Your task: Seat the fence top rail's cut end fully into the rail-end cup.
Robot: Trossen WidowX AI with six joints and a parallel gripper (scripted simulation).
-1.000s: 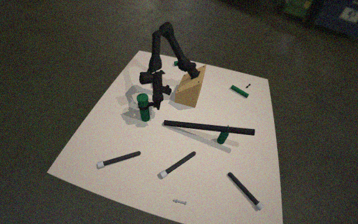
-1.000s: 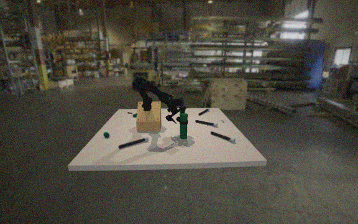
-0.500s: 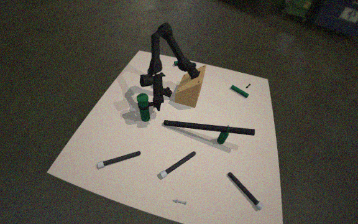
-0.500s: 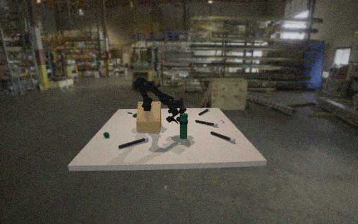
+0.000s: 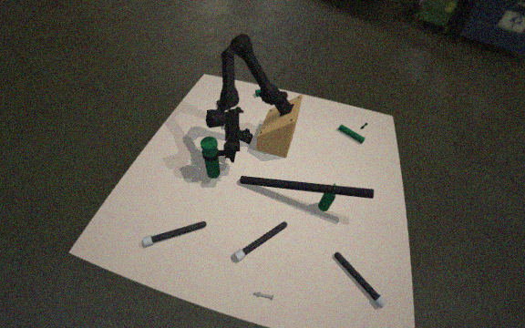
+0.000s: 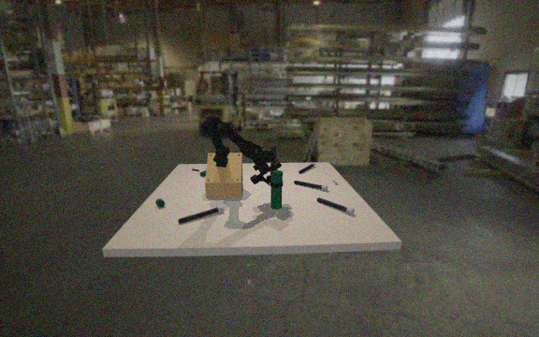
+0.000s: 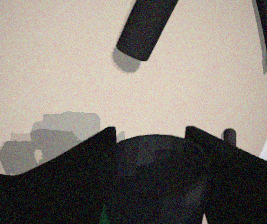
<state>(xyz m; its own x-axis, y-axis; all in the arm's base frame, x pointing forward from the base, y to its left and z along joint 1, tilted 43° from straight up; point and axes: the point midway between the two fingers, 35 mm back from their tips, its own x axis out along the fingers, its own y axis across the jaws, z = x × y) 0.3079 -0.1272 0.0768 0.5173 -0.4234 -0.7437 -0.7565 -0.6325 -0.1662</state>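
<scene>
My gripper [image 5: 231, 156] [image 7: 150, 134] is shut on the black rail-end cup [image 7: 156, 162], whose round mouth faces up in the wrist view. The cup hangs on the brace band [image 5: 210, 156] [image 6: 276, 184] of the upright green big post [image 5: 213, 169] [image 6: 276, 198]. The band is high on the post, just under the post cap [image 5: 209, 141] [image 6: 276, 173]. The black top rail [image 5: 285, 184] [image 7: 146, 27] runs through the loop cap on the small green post [image 5: 326, 201]. Its near end is clear of the cup and fingers. The cup is mostly hidden by the fingers in the top and exterior views.
A wooden wedge block [image 5: 273, 137] [image 6: 224, 189] stands beside the arm. Several black rods with pale ends lie about, one [image 5: 180, 231] [image 6: 335, 206] in front of the big post. A green tube [image 5: 351, 134] and a small grey bolt [image 5: 263, 295] lie farther out.
</scene>
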